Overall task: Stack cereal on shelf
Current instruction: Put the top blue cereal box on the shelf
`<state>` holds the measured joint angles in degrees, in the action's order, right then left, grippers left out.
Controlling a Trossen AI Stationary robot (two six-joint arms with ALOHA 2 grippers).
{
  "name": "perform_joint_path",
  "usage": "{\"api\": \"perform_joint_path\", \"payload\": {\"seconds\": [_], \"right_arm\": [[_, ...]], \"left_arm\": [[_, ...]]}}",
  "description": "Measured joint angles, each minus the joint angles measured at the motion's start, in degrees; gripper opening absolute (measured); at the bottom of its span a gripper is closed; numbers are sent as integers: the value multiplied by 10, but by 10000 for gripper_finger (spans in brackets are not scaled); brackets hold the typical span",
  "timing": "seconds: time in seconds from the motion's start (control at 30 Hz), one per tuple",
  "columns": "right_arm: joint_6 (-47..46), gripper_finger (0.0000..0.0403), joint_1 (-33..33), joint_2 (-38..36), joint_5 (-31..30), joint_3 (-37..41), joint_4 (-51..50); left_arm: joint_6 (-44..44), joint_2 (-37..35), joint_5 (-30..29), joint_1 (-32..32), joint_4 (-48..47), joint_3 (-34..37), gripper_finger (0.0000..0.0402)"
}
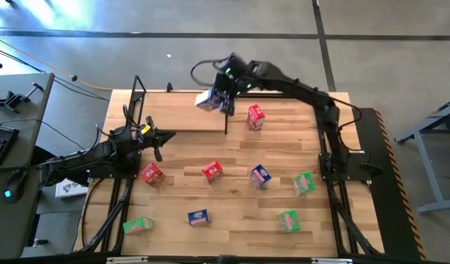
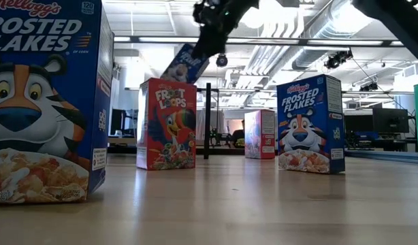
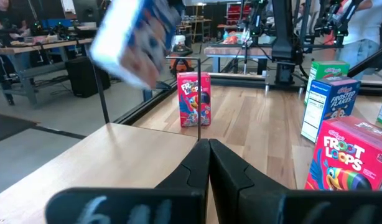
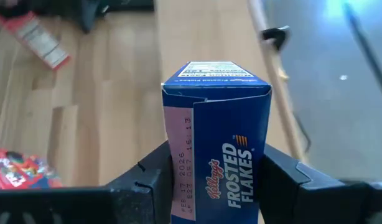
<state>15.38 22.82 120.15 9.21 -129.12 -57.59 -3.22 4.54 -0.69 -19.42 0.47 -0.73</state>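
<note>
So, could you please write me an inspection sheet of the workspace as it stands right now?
Surface: light wood-plank table, bare between the boxes.
Job's things: shelf at the far left of the table, with no box resting on it; one red cereal box stands just right of its divider; seven more boxes are scattered across the table.
Clutter: nothing seen on the table.
End effectors: right end effector is shut on a blue Frosted Flakes box, held tilted above the shelf; left end effector is shut and empty, by the shelf's near edge.
Cables: black cable loops off the right arm.
Surroundings: concrete floor, desks, monitors and a person beyond the table.
</note>
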Motion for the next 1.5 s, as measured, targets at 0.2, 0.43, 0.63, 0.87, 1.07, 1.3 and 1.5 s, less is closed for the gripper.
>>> {"api": "perform_joint_path", "payload": {"seconds": [0.2, 0.43, 0.63, 0.87, 1.07, 1.3, 1.5], "right_arm": [[2, 158, -29, 49, -9, 0, -3], [3, 158, -35, 83, -58, 1, -4], [1, 175, -36, 87, -102, 1, -3], [-5, 216, -36, 86, -104, 1, -3], [-8, 229, -38, 86, -139, 1, 5], [15, 229, -58, 85, -204, -59, -3], [-25, 209, -78, 67, -173, -52, -30]], "left_arm": [[0, 0, 0, 0, 0, 0, 0], [0, 0, 0, 0, 0, 0, 0], [0, 0, 0, 0, 0, 0, 0], [0, 0, 0, 0, 0, 0, 0], [0, 0, 0, 0, 0, 0, 0], [0, 0, 0, 0, 0, 0, 0], [0, 0, 0, 0, 0, 0, 0]]}}
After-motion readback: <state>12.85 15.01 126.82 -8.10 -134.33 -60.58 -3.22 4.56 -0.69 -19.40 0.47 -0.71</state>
